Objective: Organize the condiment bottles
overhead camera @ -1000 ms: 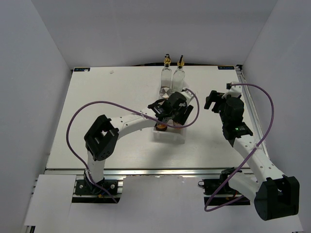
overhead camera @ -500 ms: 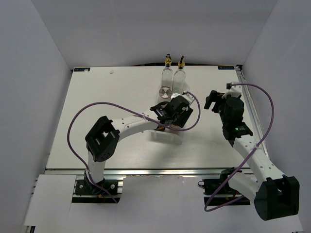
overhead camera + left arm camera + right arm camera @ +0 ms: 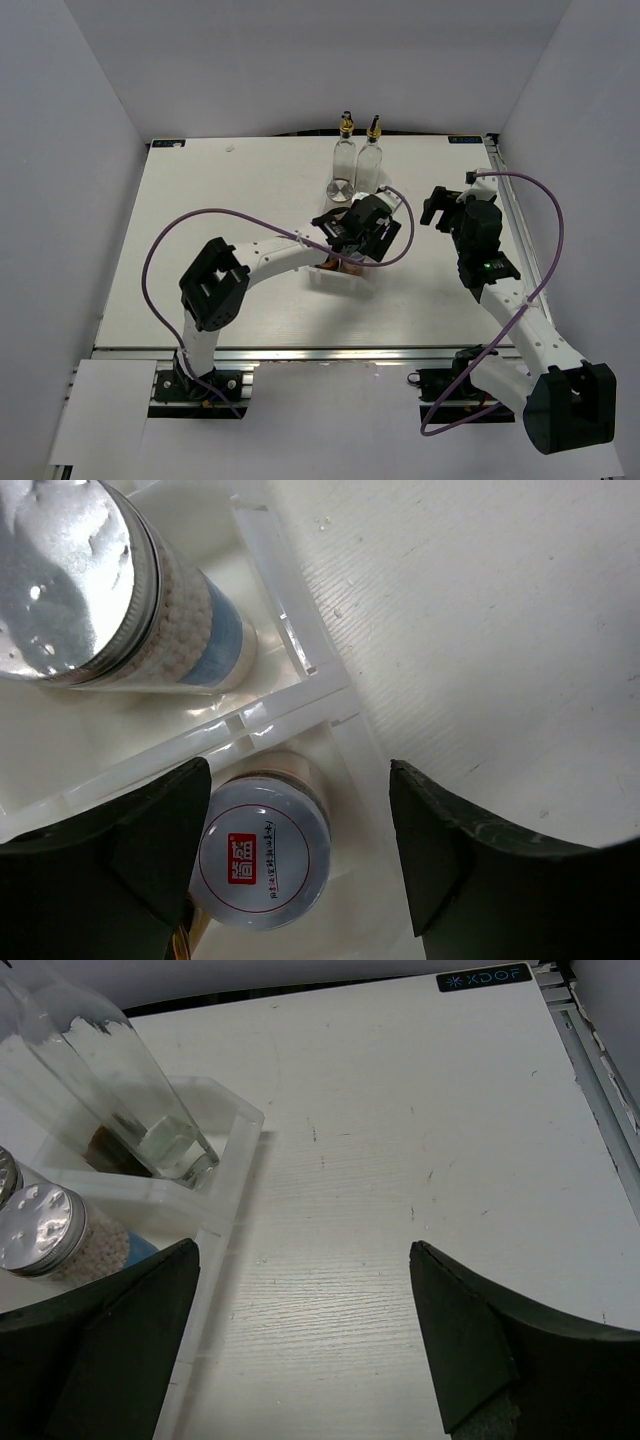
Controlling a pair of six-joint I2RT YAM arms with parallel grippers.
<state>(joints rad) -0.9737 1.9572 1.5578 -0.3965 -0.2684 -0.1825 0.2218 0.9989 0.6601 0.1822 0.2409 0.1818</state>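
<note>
Two tall glass bottles with gold pourers [image 3: 357,152] stand at the back of the white tray [image 3: 345,278]. They also show in the right wrist view [image 3: 130,1090]. A silver-lidded shaker [image 3: 338,190] stands in front of them. My left gripper [image 3: 362,232] is open over the tray. In its wrist view its fingers stand either side of the small white-lidded jar [image 3: 262,855], which sits in a tray compartment next to a silver-lidded shaker [image 3: 90,590]. A bit of the red-capped brown jar [image 3: 334,263] shows under the left arm. My right gripper [image 3: 447,203] is open and empty above bare table [image 3: 303,1250].
The tray's clear dividers and wall [image 3: 290,610] lie close under the left fingers. The tray's right wall [image 3: 235,1150] is left of the right gripper. The table's right rail [image 3: 510,210] runs close behind the right arm.
The tray has shifted a little to the left under my left gripper, which now covers most of the red-capped jar. The right arm has not moved.
</note>
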